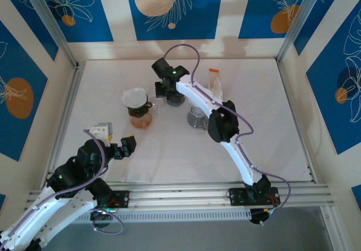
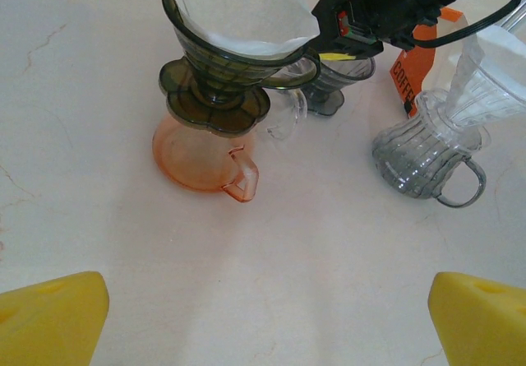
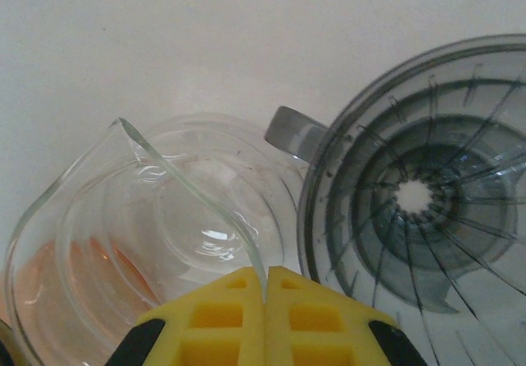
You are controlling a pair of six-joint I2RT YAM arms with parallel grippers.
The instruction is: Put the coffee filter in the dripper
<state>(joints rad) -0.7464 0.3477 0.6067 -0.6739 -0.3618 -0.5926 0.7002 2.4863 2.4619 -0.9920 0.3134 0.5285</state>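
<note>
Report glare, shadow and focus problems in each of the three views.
Top external: even light, soft arm shadows on the white table. Left wrist: the yellow finger pads are blurred, and the white paper filter is nearly washed out. Right wrist: bright glints on the clear glass vessel.

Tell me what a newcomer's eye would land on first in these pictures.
A white paper filter sitting in a dark dripper atop an orange server, left of the table's centre, stands out first. Next comes the right arm stretched far across the table, its yellow jaws pressed shut close over a clear glass jug and the empty smoky dripper beside it.
</note>
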